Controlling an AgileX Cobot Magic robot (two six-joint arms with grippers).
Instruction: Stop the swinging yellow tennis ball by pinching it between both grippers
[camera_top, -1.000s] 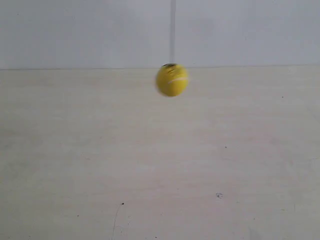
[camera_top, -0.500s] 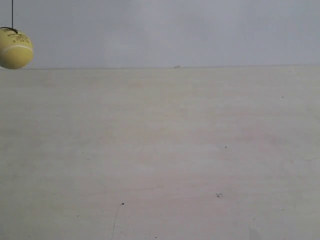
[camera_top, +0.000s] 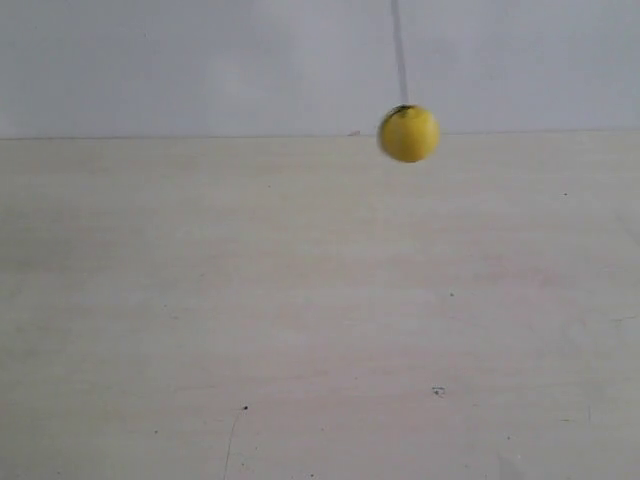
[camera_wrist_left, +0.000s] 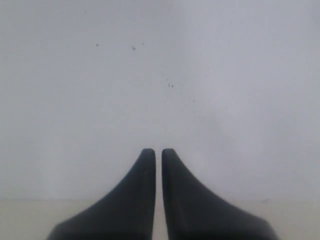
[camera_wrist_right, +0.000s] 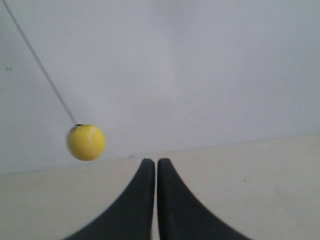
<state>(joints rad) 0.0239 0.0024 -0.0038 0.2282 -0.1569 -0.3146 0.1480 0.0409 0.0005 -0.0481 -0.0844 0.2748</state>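
The yellow tennis ball (camera_top: 409, 134) hangs in the air on a thin dark string (camera_top: 400, 55), right of centre in the exterior view, over the back edge of the pale table (camera_top: 320, 320). The right wrist view also catches the ball (camera_wrist_right: 86, 142), off to one side of my right gripper (camera_wrist_right: 156, 161) and apart from it, with its string (camera_wrist_right: 42, 70) slanting away. That gripper's black jaws are shut with nothing between them. My left gripper (camera_wrist_left: 158, 150) is shut too, facing a bare white wall; no ball shows in its view. Neither arm appears in the exterior view.
A white wall (camera_top: 200, 60) rises behind the table. The tabletop carries only small dark specks (camera_top: 438, 391) and a thin scratch (camera_top: 232, 440).
The ball swung from the middle out to the far left edge of the exterior view, and has now swung back to right of centre, a little higher than at first.
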